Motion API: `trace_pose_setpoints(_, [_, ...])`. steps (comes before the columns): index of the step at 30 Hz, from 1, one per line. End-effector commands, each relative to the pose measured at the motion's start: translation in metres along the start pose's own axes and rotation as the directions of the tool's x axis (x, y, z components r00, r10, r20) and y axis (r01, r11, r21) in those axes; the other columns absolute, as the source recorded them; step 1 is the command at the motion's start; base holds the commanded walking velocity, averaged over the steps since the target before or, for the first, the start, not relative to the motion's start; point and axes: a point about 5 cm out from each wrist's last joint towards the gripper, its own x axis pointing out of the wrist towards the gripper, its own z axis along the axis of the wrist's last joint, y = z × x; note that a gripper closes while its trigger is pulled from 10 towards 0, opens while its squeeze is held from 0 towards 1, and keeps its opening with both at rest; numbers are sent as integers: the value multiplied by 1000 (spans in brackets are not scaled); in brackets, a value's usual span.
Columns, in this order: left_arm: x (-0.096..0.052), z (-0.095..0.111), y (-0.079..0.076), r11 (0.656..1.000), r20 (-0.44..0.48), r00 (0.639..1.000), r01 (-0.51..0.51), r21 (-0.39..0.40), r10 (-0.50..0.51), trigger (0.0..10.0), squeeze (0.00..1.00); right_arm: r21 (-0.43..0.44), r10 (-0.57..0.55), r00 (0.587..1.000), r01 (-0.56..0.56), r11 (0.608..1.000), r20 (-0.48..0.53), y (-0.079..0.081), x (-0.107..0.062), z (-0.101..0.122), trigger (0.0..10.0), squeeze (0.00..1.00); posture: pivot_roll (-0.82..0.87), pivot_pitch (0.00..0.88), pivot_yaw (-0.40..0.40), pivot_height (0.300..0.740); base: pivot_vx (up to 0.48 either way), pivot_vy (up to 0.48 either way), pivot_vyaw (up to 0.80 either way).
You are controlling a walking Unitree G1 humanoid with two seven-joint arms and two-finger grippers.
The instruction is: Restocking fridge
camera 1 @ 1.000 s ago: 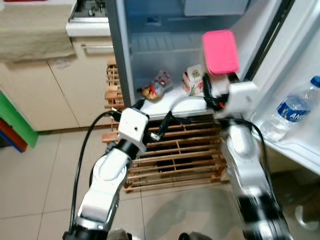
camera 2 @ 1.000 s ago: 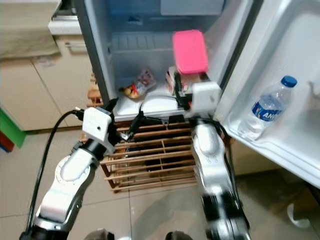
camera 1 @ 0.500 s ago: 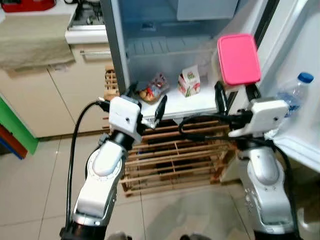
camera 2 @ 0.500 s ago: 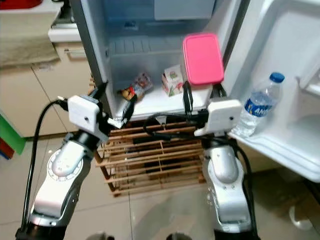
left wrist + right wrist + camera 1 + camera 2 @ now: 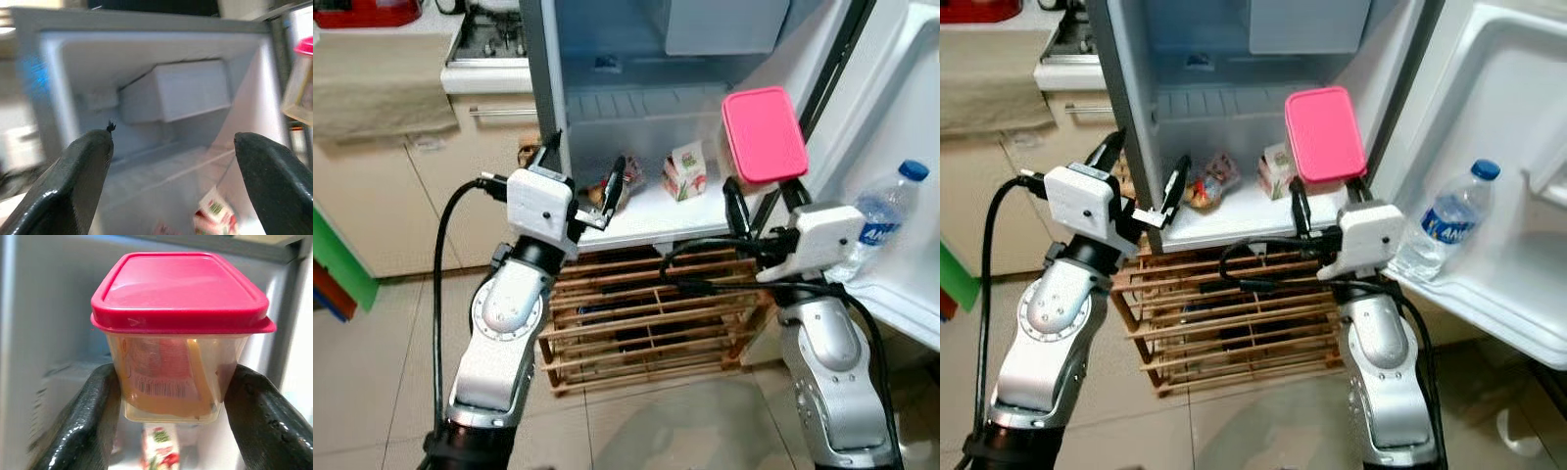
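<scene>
item: pink-lidded container point(image 5: 765, 134), clear tub with a red-pink snap lid, something orange and a barcode label visible through the wall. located upper centre-right of the left eye view, held in front of the open fridge point(image 5: 636, 108) at about shelf height. it is carried upright with the lid on top, presumably so the contents stay level on the way in.

holder: right claw point(image 5: 171, 396), its two black fingers point(image 5: 90, 416) pressed against opposite side walls of the tub below the lid rim, gripping it firmly. a low side grip leaves the base free to be set down on a shelf.

left claw point(image 5: 585, 191): raised at the fridge's left edge, centre-left of the frame, fingers spread wide and holding nothing; the wrist view looks straight into the cabinet between them. likely posted there to keep clear of the load, though its purpose cannot be confirmed.

fridge shelf point(image 5: 656, 211): white, lower centre. it carries a small carton point(image 5: 685, 169) and a snack packet point(image 5: 612, 186), with bare space toward the right where the tub could go.

door rack, right edge: water bottle point(image 5: 881, 215) standing upright.

below: wooden slatted rack point(image 5: 646, 313) on the tiled floor.

status: tub not yet placed.
</scene>
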Motion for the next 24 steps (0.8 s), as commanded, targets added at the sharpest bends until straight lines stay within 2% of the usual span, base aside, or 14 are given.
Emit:
trace_pose_setpoints(1, [4, -2, -8, 999, -7, 999, 53, -3, -53, 10000, 0, -3, -8, 1000, 8, 1000, -9, -3, 2, -2, 10000, 0, 4, 0, 5, 740, 480, 0, 0])
trace_pose_setpoints(3, [5, -3, -15, 993, -20, 993, 120, -11, -120, 10000, 0, -3, -8, 1000, 8, 1000, -11, -2, 4, -3, 10000, 0, 8, 0, 7, 740, 480, 0, 0])
trace_pose_setpoints(5, [7, -3, -17, 990, -23, 989, 143, -12, -144, 10000, 0, -3, -1, 1000, 1, 1000, -13, -1, 5, -4, 10000, 0, 8, 0, 7, 740, 480, 0, 0])
trace_pose_setpoints(11, [10, -3, -17, 989, -17, 989, 146, -6, -146, 10000, 0, -2, 19, 1000, -19, 1000, -21, 1, 11, -8, 10000, 0, 11, 0, 3, 740, 442, 0, 0])
trace_pose_setpoints(24, [8, -4, -19, 987, -30, 987, 159, -37, -160, 10000, 0, 32, 103, 993, -102, 994, -58, 9, 19, -16, 10000, 0, 24, 0, -2, 740, 0, 0, 0])
